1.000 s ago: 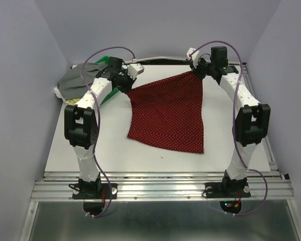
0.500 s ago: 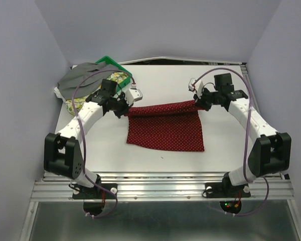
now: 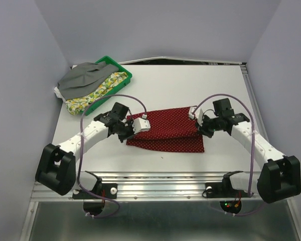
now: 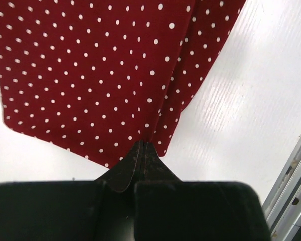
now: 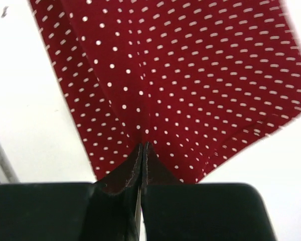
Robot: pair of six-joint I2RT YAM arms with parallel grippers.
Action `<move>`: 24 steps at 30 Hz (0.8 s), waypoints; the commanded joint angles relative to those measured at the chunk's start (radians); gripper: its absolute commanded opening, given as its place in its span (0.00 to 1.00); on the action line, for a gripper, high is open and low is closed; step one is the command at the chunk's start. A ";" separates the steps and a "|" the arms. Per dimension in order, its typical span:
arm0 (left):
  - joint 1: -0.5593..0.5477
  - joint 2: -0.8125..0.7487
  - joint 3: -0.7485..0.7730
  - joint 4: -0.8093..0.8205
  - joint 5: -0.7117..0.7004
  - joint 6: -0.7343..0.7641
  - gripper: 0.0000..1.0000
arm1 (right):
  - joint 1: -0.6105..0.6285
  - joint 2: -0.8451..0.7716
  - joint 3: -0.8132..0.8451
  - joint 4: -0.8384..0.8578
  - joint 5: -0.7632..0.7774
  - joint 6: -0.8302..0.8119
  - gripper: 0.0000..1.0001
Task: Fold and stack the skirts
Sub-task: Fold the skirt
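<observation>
1. Table (image 3: pixel 226 85): white work surface. Both arms reach forward and low over its middle.
2. Dark red skirt (image 3: pixel 165 128): lies at the centre of the table, between the two grippers. It is doubled over, with the fold line along its far side. The upper layer stops short of the lower layer, so a strip of the lower layer shows along the near edge.
3. Left gripper (image 3: pixel 129 133): positioned at the left end of the red skirt. In the left wrist view the left gripper (image 4: pixel 144 145) is clenched, its fingers pressed together on a corner of the dotted cloth (image 4: pixel 90 75), which fans out from the tips over the white surface.
4. Right gripper (image 3: pixel 199 128): positioned at the right end of the same skirt. In the right wrist view the right gripper (image 5: pixel 143 148) is likewise clamped on a pinch of the dotted cloth (image 5: pixel 190 75), with creases radiating from the grip point.
5. Grey skirt (image 3: pixel 83 78): crumpled at the far left corner of the table, lying across the left part of the green tray (image 3: pixel 119 65).
6. Lemon-print skirt (image 3: pixel 98 93): bunched in the tray, partly under the grey skirt and spilling over the tray's left end.
7. Both remaining skirts lie well apart from the grippers.
</observation>
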 commanded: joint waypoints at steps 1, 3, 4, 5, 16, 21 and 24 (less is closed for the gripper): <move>-0.004 0.028 -0.048 0.040 -0.088 0.004 0.00 | 0.074 -0.044 -0.097 0.015 0.014 -0.014 0.01; -0.005 0.057 -0.061 0.057 -0.105 0.002 0.00 | 0.094 -0.056 -0.157 0.038 0.028 -0.020 0.01; -0.005 0.070 -0.064 0.062 -0.105 0.002 0.00 | 0.104 -0.061 -0.172 0.047 0.036 -0.018 0.01; -0.007 0.077 -0.064 0.063 -0.107 0.002 0.00 | 0.116 -0.061 -0.183 0.056 0.039 -0.020 0.01; -0.010 -0.037 -0.030 0.006 -0.068 -0.008 0.43 | 0.125 -0.087 -0.073 -0.014 -0.001 0.098 0.61; -0.011 -0.032 0.016 -0.012 -0.054 -0.031 0.48 | 0.157 -0.043 -0.060 -0.002 0.018 0.189 0.58; -0.011 0.008 0.014 0.014 -0.079 -0.039 0.49 | 0.229 0.000 -0.095 0.033 0.057 0.244 0.56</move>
